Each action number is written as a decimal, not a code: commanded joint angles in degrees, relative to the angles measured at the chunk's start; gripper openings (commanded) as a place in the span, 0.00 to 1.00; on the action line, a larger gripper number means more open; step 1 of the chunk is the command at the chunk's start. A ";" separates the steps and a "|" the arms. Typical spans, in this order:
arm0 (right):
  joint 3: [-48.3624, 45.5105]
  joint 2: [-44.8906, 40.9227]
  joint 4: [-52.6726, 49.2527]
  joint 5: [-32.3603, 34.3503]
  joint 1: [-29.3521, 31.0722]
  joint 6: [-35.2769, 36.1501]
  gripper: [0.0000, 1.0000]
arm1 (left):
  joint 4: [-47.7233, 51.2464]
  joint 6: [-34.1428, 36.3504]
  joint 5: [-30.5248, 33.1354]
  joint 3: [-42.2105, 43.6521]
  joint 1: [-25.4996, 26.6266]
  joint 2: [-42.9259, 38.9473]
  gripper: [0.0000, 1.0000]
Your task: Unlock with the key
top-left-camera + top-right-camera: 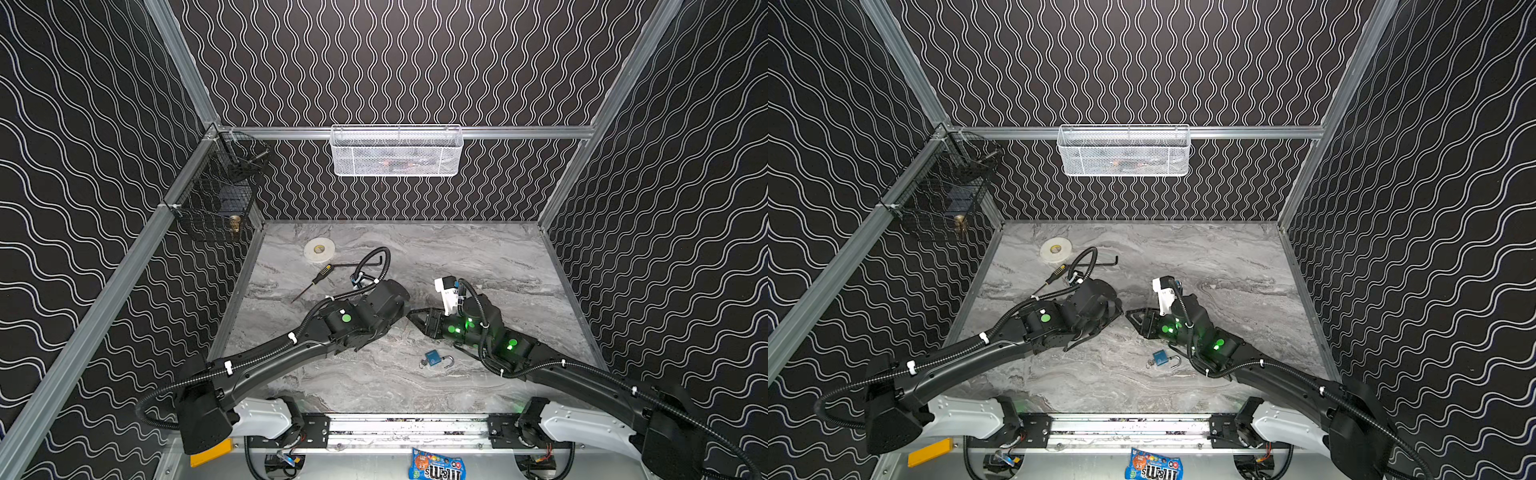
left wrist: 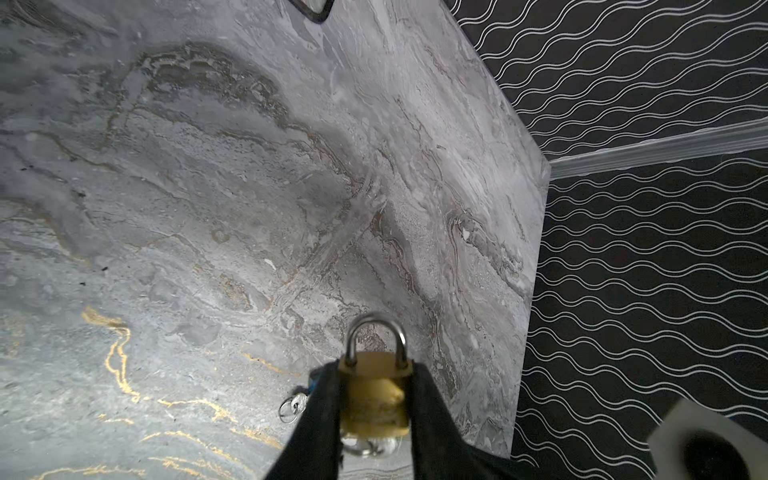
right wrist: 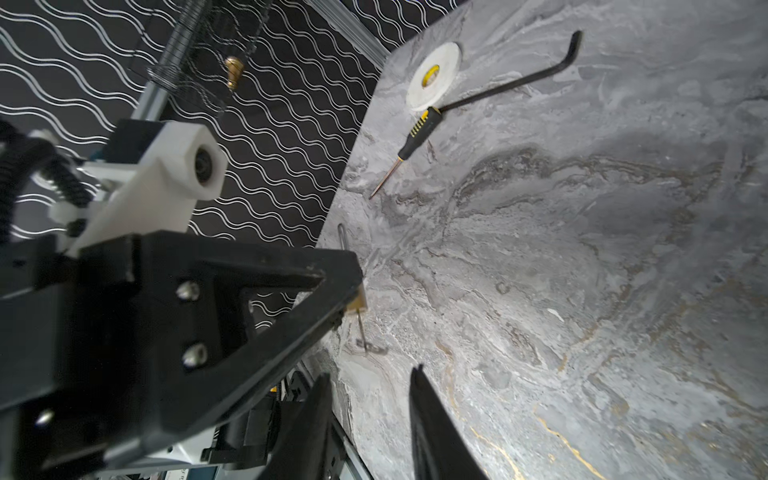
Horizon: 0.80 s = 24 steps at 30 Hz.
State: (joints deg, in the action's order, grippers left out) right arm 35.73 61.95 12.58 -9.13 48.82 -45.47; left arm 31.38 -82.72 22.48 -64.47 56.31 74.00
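**A:** How do the arms stand over the worktop [image 1: 498, 257]?

**B:** Nose to nose near its middle. The left gripper [image 2: 372, 368] is pinching the brass padlock [image 2: 372, 399] across its body. The right gripper [image 3: 370, 374] faces it, fingers spread with nothing between them.

**A:** And the lock's long axis?

**B:** In the right wrist view it runs crosswise to the left gripper's fingertips. The shackle [image 2: 376, 318] sticks out on one side with both legs seated in the body. The key [image 3: 361, 328] sticks out of the base on the opposite side.

**A:** So which way is the key from the free gripper?

**B:** Just ahead of the right gripper's tips, about in line with the gap between them, near but apart. I'd judge the right arm takes it and twists about the lock's axis, since the left is busy holding.

**A:** The blue padlock [image 1: 433, 357]?

**B:** On the worktop just back from the right gripper, toward the robot's base, shackle open. Probably not the one in play.
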 commanded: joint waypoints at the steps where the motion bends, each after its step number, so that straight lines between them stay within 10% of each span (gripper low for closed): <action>1: -1.15 -0.13 3.33 -2.50 -1.19 -3.82 0.35 | 0.29 -0.37 2.87 0.61 -0.22 -1.42 0.07; 24: 0.66 7.05 13.25 -9.60 -1.69 -6.82 0.13 | -0.38 -0.05 2.05 1.00 -0.33 -1.88 0.07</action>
State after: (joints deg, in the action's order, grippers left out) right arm 36.12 68.77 23.05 -18.87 47.11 -52.47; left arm 31.48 -82.72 23.70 -62.89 56.12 72.01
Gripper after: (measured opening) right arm 0.130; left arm 0.265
